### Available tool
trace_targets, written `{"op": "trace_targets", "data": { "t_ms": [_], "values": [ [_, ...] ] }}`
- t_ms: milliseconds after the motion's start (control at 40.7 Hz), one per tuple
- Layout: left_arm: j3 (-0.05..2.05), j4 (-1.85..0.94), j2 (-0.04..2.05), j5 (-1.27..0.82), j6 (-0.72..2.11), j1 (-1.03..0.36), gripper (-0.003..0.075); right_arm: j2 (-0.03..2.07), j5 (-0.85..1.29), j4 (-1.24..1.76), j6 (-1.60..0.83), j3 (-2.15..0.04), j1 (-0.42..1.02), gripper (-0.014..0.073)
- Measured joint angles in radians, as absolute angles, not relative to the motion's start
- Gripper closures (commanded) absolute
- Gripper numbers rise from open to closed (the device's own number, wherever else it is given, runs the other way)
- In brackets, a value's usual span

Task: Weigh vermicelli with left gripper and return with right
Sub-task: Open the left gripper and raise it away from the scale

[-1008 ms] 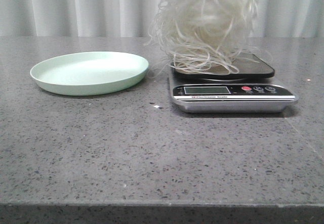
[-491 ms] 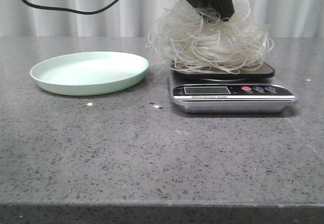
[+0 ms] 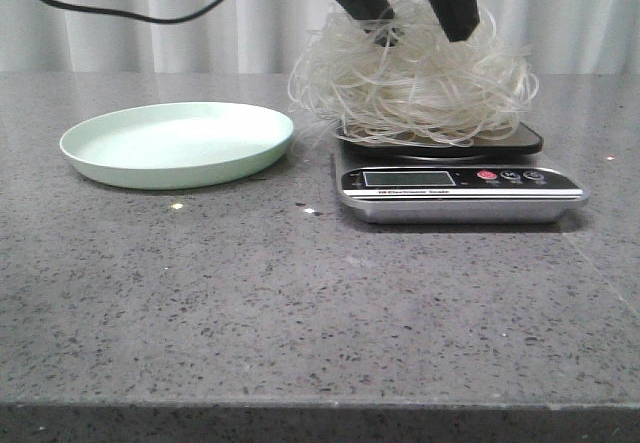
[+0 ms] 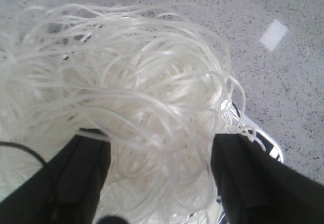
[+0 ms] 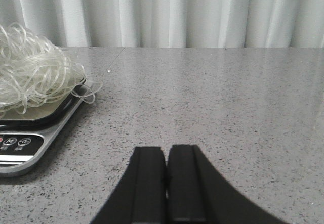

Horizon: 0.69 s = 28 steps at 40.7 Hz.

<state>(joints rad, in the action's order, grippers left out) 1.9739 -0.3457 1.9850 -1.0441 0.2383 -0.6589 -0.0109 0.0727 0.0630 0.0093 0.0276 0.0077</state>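
Note:
The vermicelli (image 3: 415, 88), a fluffy tangle of whitish glassy strands, rests on the dark platform of the scale (image 3: 455, 181). My left gripper (image 3: 405, 18) is open right above it, one black finger at each side of the tangle's top. In the left wrist view the fingers (image 4: 81, 176) stand wide apart with the strands (image 4: 147, 92) between them. My right gripper (image 5: 166, 153) is shut and empty, low over the bare table to the right of the scale (image 5: 23, 143). It also sees the vermicelli (image 5: 30, 75).
A pale green plate (image 3: 175, 143) lies empty on the grey speckled table, left of the scale. A black cable (image 3: 120, 8) hangs at the upper left. White curtains close off the back.
My left gripper came down and set the vermicelli on the scale, then spread its fingers apart. The tangle has settled wider on the platform. The right gripper has no earlier view.

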Motion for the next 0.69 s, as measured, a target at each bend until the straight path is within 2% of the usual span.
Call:
{"op": "trace_targets", "data": {
  "t_ms": [393,688],
  "values": [
    [1.974,-0.137,1.795,-1.134,0.238,-0.659,0.0216,-0.011,0.073,0.063,0.009,0.028,0.008,0.0444],
    [1.956,0.035,1.634,-1.158,0.149,-0.659,0.0386,-0.011,0.073,0.063,0.009,0.028,0.008,0.0444]
  ]
}}
